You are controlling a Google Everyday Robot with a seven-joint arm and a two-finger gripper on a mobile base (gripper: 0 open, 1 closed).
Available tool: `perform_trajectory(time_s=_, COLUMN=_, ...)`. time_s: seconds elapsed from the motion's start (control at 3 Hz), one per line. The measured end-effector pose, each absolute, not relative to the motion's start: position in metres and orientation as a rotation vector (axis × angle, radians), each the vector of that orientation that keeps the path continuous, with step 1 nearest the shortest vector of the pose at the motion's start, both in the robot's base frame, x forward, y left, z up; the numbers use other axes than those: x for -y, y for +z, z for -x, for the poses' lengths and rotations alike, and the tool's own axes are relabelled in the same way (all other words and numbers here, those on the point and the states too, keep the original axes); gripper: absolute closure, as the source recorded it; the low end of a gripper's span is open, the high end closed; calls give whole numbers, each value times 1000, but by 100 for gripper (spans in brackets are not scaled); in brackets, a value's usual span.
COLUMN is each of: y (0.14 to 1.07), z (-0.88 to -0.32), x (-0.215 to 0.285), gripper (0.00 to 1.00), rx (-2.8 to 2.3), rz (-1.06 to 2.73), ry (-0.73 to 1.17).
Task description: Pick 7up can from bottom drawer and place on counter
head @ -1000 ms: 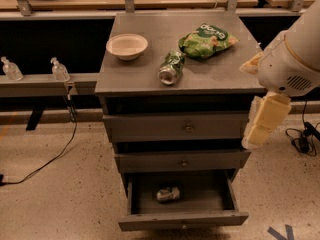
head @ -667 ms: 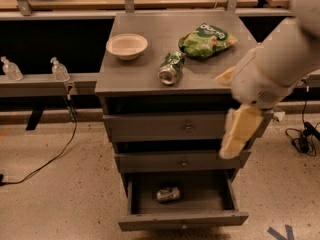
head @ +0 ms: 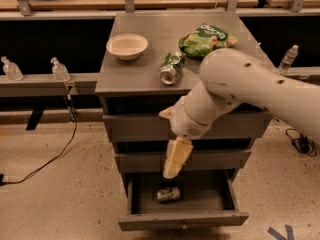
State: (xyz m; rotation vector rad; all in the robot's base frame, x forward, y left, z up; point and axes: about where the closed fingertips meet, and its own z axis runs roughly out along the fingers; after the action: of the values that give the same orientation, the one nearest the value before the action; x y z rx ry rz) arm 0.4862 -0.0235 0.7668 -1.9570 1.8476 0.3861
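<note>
The drawer, bottom middle of the frame, stands pulled open, so that step looks done. The 7up can lies on its side on the drawer floor, left of centre, not yet picked up. My gripper hangs in the lower middle of the frame, pointing down, its tip just above the can in the picture and apart from it. It holds nothing that I can see. The jaws are open (though they show only as one pale block).

By my reckoning, all of the carrying is left: reach in, take the can, lift it out and set it on the tabletop, upper middle. A green can, a bowl and a chip bag already lie there.

My arm covers the tabletop's right front corner and much of the two upper drawer fronts. How deep my gripper sits relative to the can is hard to judge, and the can's label is too dim to read.
</note>
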Motion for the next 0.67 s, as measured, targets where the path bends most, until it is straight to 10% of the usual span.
perform_trajectory(time_s=0.67, y=760, z=-486, x=6, gripper=0, rx=-1827, rz=1991, ry=411)
